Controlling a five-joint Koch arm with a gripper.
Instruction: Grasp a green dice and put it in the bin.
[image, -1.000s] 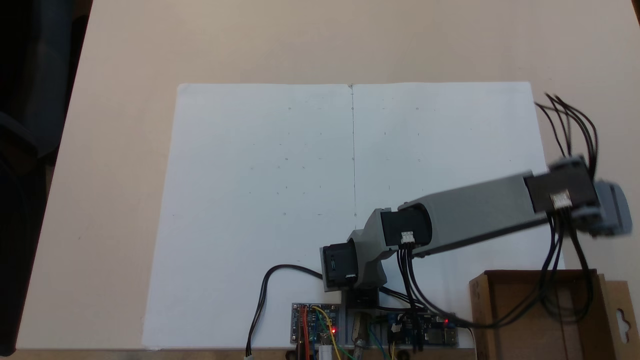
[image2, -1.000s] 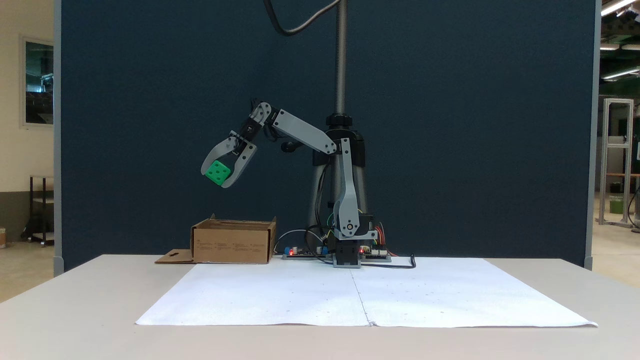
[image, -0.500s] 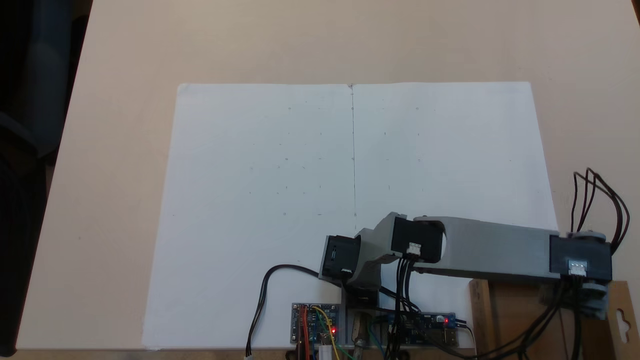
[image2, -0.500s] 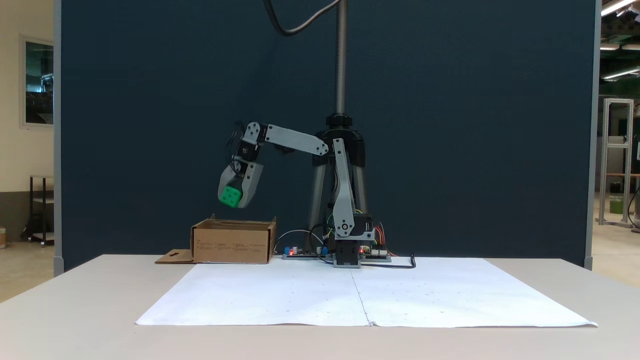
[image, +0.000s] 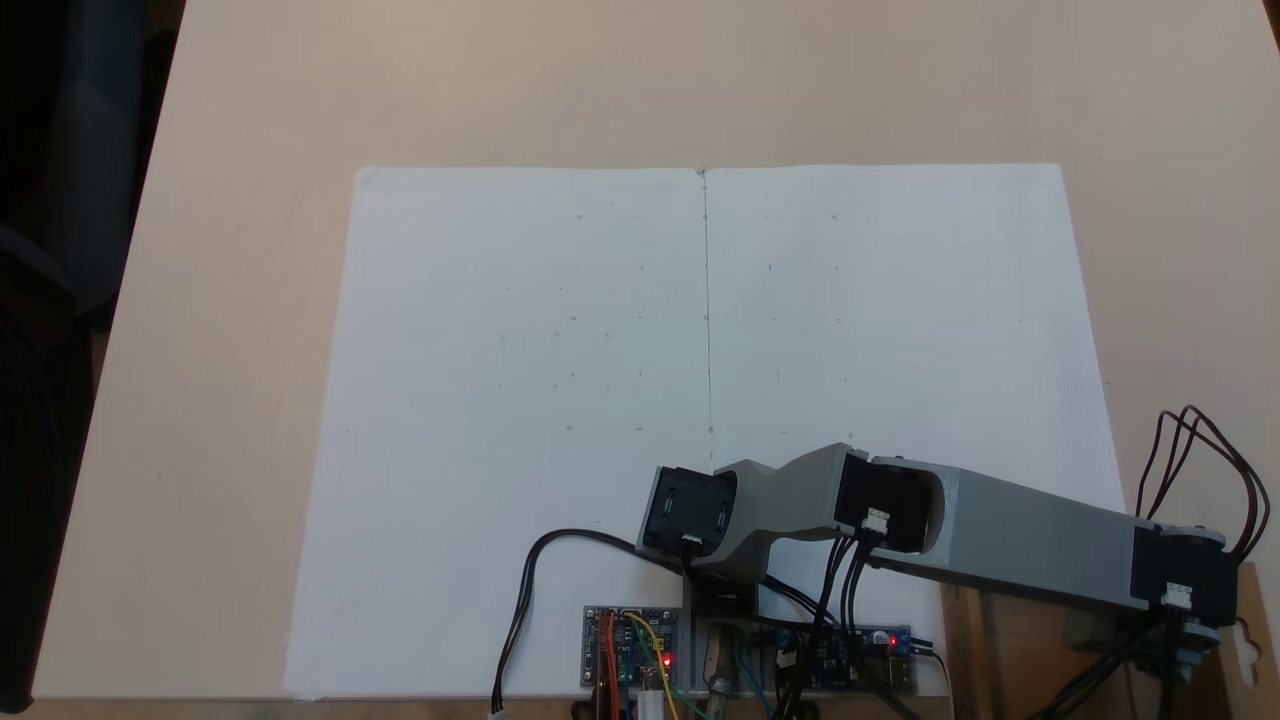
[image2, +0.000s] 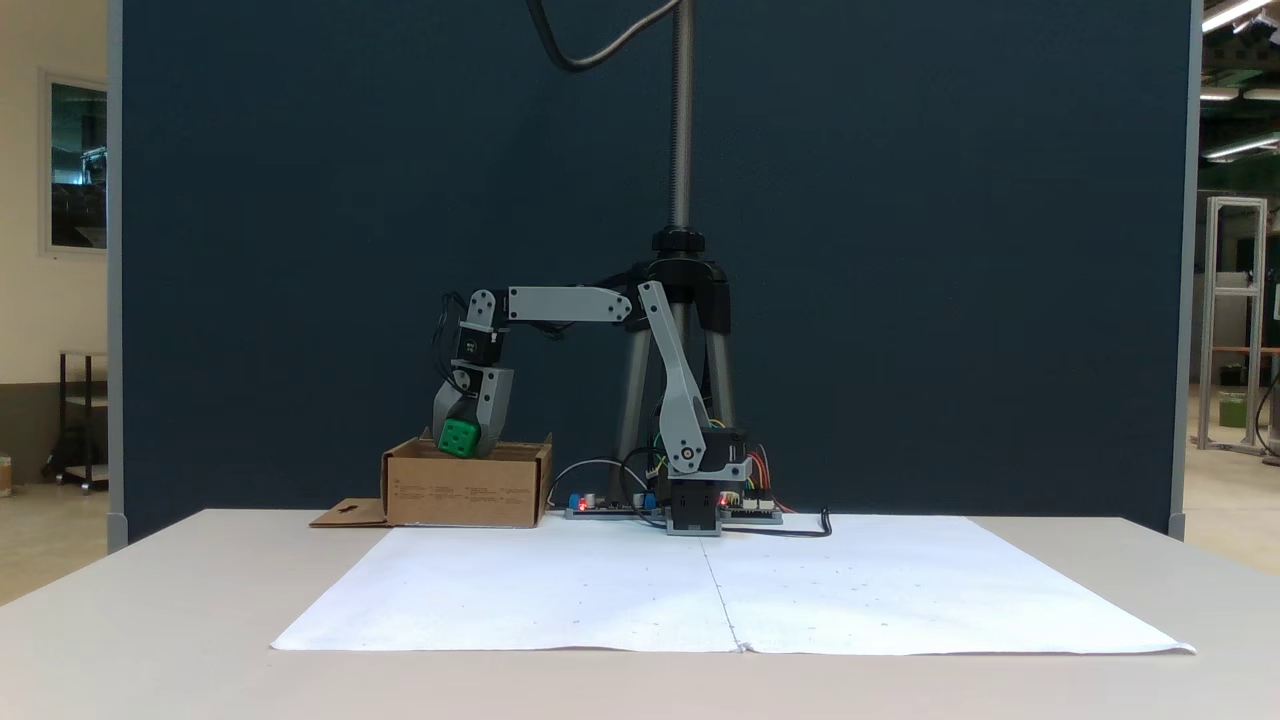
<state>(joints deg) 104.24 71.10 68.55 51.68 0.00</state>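
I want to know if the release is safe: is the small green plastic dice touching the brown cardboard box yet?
Cannot tell. In a fixed view the small green plastic dice, held in the gripper, sits level with the brown cardboard box's rim, which hides any contact.

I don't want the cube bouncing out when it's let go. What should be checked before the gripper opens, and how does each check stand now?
1. Small bright green plastic dice held in the gripper: ok, it sits between the grey jaws.
2. Gripper over the shallow brown cardboard box: ok in the side-on fixed view; from above, the wrist lies over the box.
3. Drop height low: ok, the dice is at the rim.
4. Dice clear of the box walls: cannot tell, depth is hidden.
5. Box interior free: cannot tell, the arm and walls hide it.
6. Black cables clear of the box: cannot tell.
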